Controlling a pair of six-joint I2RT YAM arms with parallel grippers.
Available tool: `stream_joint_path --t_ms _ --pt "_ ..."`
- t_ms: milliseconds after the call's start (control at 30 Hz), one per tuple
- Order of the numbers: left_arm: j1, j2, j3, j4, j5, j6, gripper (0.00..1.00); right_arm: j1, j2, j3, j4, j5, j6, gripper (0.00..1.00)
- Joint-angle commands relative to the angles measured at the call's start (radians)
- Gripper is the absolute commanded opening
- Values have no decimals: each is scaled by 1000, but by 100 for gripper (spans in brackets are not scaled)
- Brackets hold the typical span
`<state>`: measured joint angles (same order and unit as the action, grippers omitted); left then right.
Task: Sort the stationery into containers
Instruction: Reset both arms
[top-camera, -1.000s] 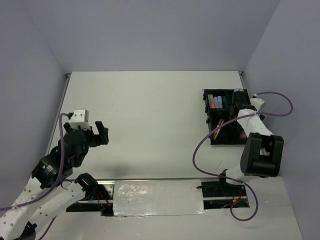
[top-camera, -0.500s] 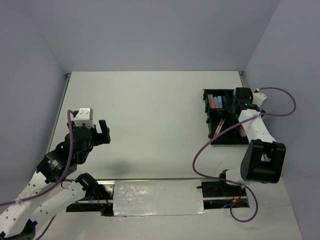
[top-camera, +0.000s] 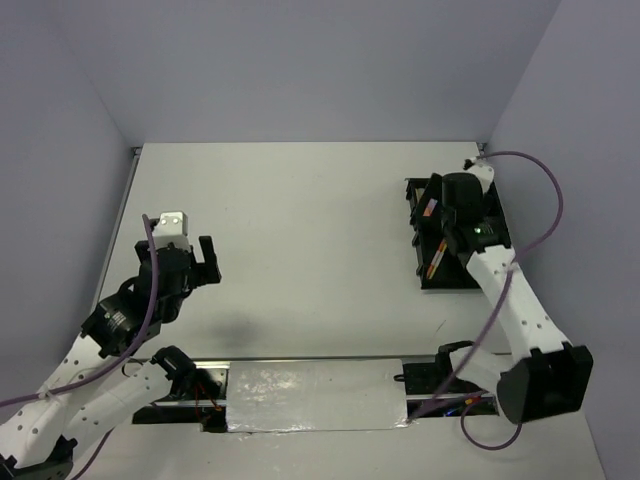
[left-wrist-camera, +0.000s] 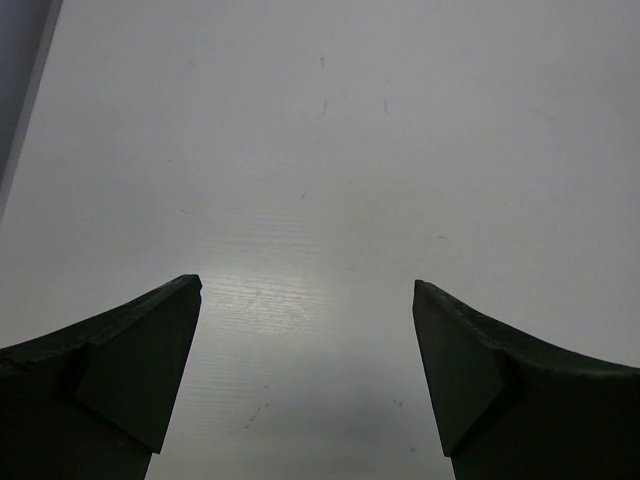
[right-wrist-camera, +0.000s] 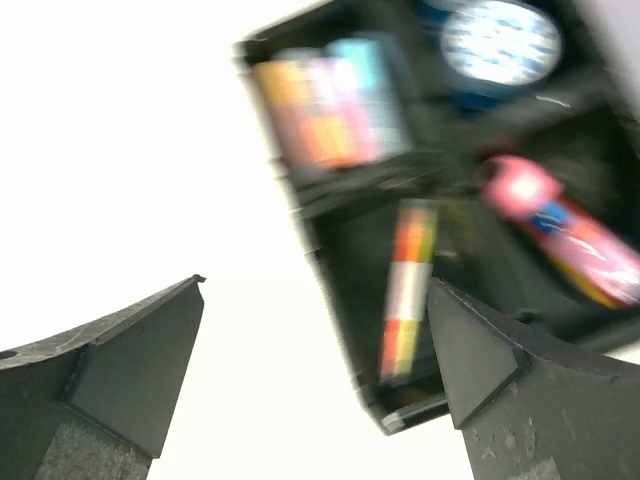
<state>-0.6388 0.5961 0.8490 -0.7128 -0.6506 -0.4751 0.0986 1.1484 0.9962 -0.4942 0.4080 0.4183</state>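
Note:
The black organiser tray (top-camera: 450, 284) (right-wrist-camera: 322, 262) sits at the table's right side. In the right wrist view it holds a round blue-white tub (right-wrist-camera: 500, 42), short markers (right-wrist-camera: 330, 100), thin orange and yellow pens (right-wrist-camera: 408, 290) and a pink bottle (right-wrist-camera: 560, 225), each in its own compartment. My right gripper (right-wrist-camera: 315, 285) hangs open above the tray's left edge, with nothing between its fingers. In the top view that arm covers much of the tray; a bit of the pens (top-camera: 436, 262) shows. My left gripper (top-camera: 207, 265) (left-wrist-camera: 307, 285) is open over bare table at the left.
Grey walls close the table (top-camera: 310, 230) on three sides. A shiny taped strip (top-camera: 315, 395) and the arm bases lie along the near edge. A purple cable (top-camera: 545, 215) loops off the right arm.
The right arm has lifted and swung, its wrist now further back and left over the tray, jaws wider than a second ago. The left gripper has drifted slightly right and toward the far wall.

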Motion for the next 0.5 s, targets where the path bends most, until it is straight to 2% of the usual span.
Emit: stream_joint_path --t_ms 0,133,267,367,467 --pt "62 33 47 -16 -73 -25 99 122 -127 25 16 -77 -72 100" --pt "207 62 59 -14 -58 -31 99 182 -373 -14 11 -182 -148 100" --pt "235 77 123 -45 -66 -49 99 193 -525 42 -142 -267 -180 100" --pt "235 83 179 -88 -80 -57 99 265 -610 100 -222 -187 -161 100" --pt "235 71 280 -171 -92 -59 99 271 -659 210 -372 -153 -165 100"
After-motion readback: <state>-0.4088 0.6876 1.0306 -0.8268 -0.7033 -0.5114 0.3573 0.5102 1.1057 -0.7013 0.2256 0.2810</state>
